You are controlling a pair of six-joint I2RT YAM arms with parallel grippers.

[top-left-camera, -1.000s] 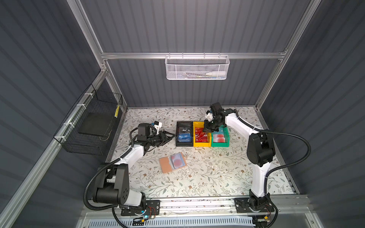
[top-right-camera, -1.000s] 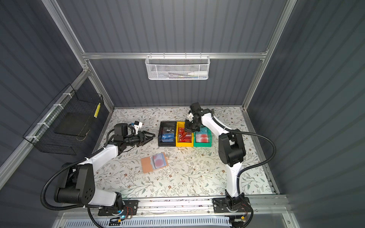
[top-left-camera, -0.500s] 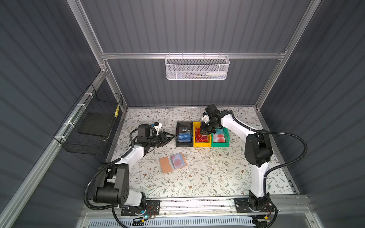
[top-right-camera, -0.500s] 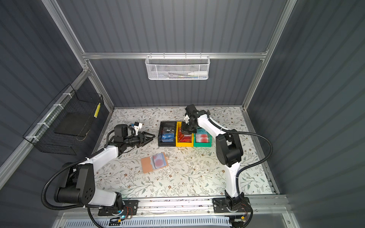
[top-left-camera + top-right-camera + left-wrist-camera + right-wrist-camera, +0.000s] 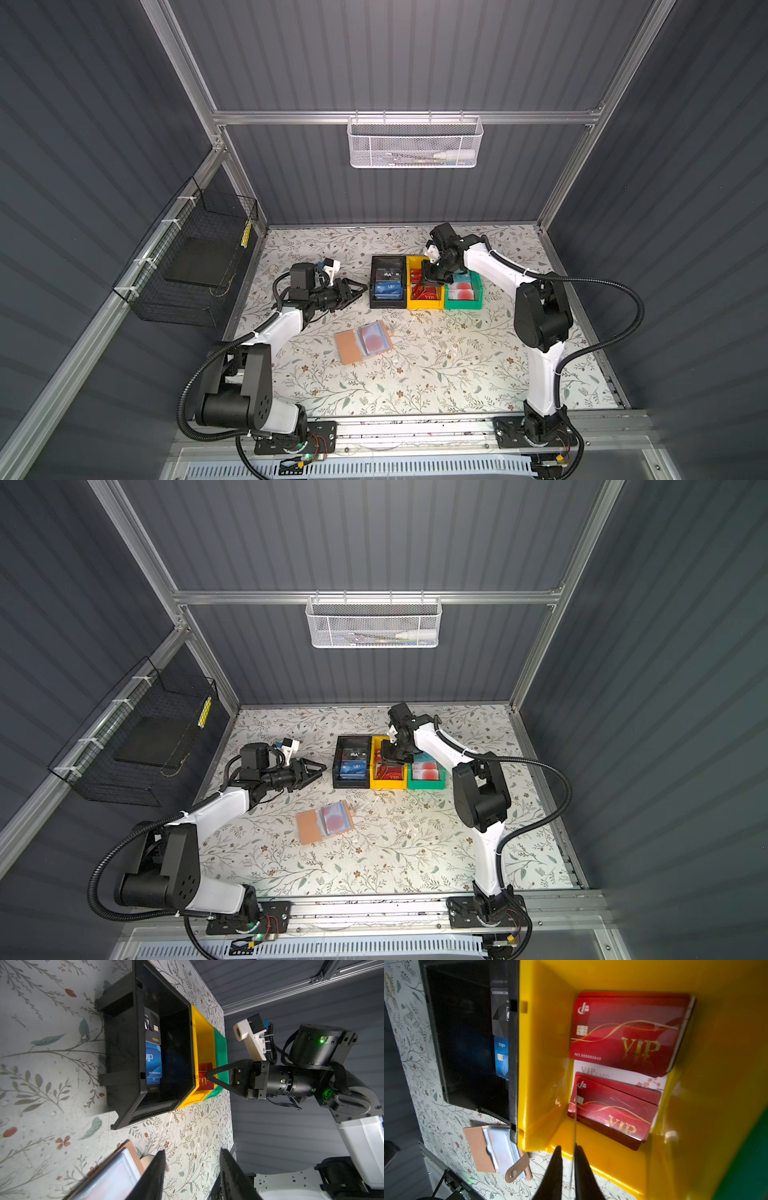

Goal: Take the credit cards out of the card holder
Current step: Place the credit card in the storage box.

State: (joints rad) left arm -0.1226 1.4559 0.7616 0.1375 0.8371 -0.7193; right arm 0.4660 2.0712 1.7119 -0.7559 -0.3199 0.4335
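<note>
Hovering your right gripper over the yellow bin fits dropping that red card; jaws barely parted, grip unclear. Left gripper spread, empty.

Black bin, yellow bin, green bin — one row, floral tabletop

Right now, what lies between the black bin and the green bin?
The yellow bin, side by side with both and holding red cards; both top views show it.

Beyond the right jaws lie gold-lettered red cards in a yellow bin. The card holder is tan.
</note>
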